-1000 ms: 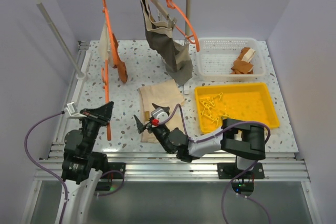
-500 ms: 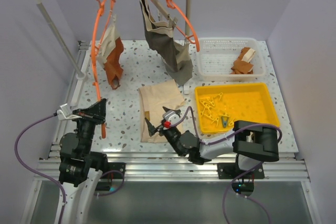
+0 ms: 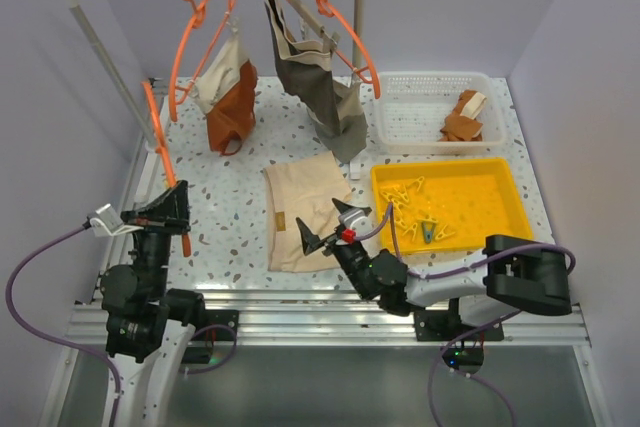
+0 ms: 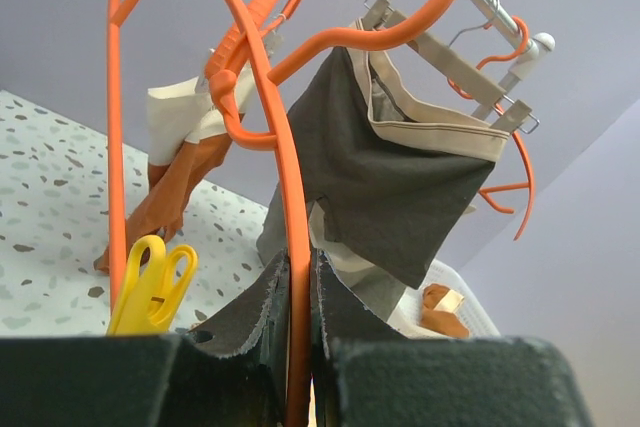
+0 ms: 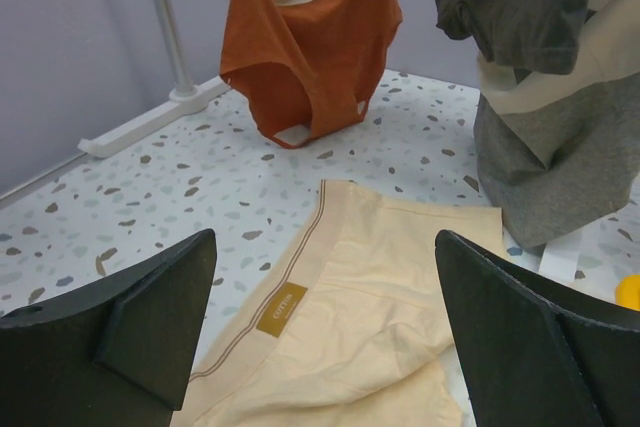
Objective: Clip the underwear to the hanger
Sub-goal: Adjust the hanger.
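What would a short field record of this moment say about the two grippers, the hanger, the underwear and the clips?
left gripper: shut on the thin bright orange plastic hanger
right gripper: open, above the pale cream cloth underwear
underwear: flat on the speckled table, unclipped
clip: one yellow plastic clip on an orange hanger bar near the left gripper
spare clips: in the yellow plastic tray

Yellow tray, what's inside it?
A heap of yellow pegs lies in the tray, with one dark peg. The right arm's cable covers the near left corner.
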